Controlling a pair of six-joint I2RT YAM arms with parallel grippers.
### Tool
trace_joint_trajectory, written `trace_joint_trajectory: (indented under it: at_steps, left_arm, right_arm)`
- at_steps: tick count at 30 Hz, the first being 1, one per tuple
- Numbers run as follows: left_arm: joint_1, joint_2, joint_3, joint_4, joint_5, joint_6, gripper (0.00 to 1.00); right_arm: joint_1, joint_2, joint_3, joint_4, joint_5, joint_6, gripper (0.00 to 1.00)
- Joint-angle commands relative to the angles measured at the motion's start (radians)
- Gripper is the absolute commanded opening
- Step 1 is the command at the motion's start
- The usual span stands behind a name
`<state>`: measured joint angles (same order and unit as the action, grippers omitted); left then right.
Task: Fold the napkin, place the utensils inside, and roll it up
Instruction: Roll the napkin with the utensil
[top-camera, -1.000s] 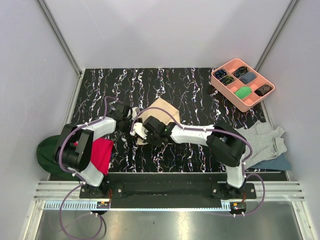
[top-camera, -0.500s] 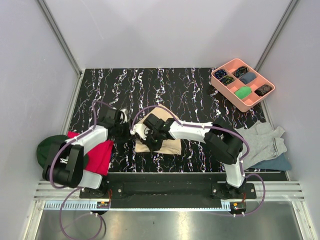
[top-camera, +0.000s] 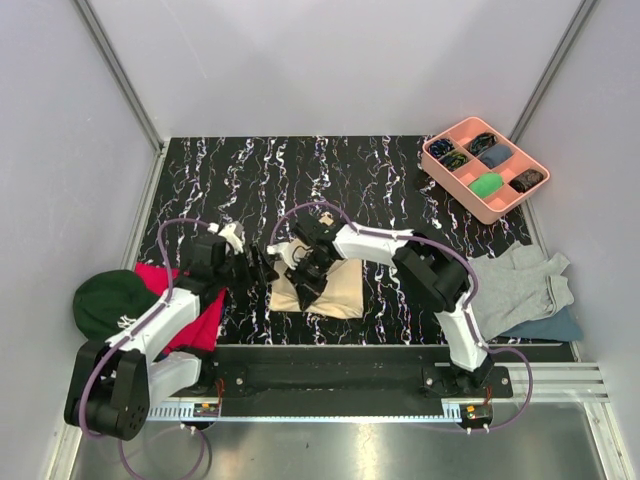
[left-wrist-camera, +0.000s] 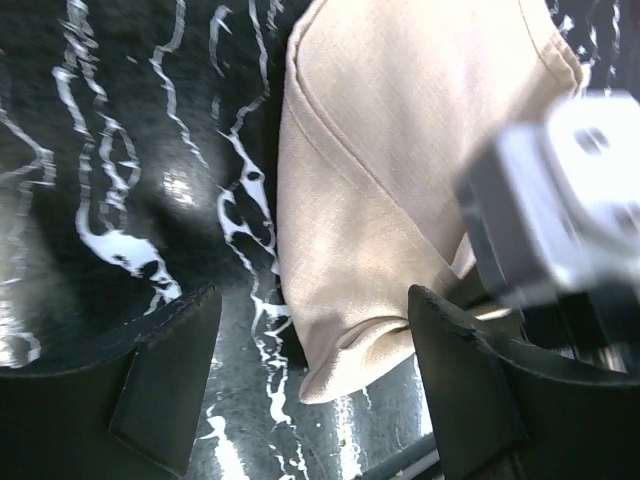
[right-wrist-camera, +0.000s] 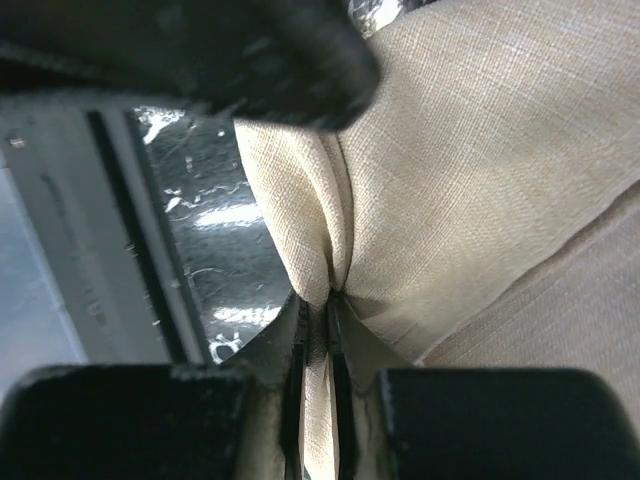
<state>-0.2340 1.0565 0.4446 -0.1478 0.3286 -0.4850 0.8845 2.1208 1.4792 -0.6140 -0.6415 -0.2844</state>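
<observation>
My right gripper pinches a raised fold of the beige napkin, which lies front-centre on the marbled table; I see my left gripper spread wide, empty, just beside it

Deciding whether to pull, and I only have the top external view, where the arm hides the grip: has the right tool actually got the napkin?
Observer: Yes, the right wrist view shows the right tool shut on a pinched fold of the napkin.
Operator: And the other arm?
Observer: The left wrist view shows the left tool open and holding nothing, with a napkin corner showing between its jaws.
</observation>
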Motion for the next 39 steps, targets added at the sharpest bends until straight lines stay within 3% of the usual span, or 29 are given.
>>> trace_joint_trajectory:
  at_steps: [1,6,10,18,24,28,32,39]
  left_arm:
    - [-0.011,0.014,-0.02,0.113,0.081,-0.024,0.77]
    - [-0.027,0.051,-0.04,0.123,0.082,-0.036,0.74]
    - [-0.033,0.114,-0.052,0.145,0.116,-0.052,0.66]
    - [-0.051,0.197,-0.07,0.171,0.156,-0.089,0.63]
    - [-0.077,0.255,-0.104,0.218,0.196,-0.129,0.42]
    - [-0.079,0.252,-0.127,0.217,0.205,-0.139,0.13]
    - [-0.085,0.261,-0.132,0.217,0.224,-0.136,0.0]
    - [-0.091,0.295,-0.106,0.151,0.213,-0.09,0.0]
  right_arm:
    - [-0.035,0.1,0.042,-0.188,-0.162,0.001,0.0]
    - [-0.074,0.192,0.136,-0.295,-0.247,-0.039,0.0]
    - [-0.096,0.235,0.176,-0.322,-0.305,-0.05,0.0]
    - [-0.122,0.31,0.243,-0.36,-0.369,-0.068,0.0]
    - [-0.136,0.334,0.273,-0.36,-0.371,-0.068,0.0]
    - [-0.142,0.34,0.289,-0.356,-0.369,-0.065,0.0]
    - [-0.154,0.337,0.299,-0.343,-0.369,-0.061,0.0]
    - [-0.156,0.176,0.283,-0.256,-0.281,0.045,0.11]
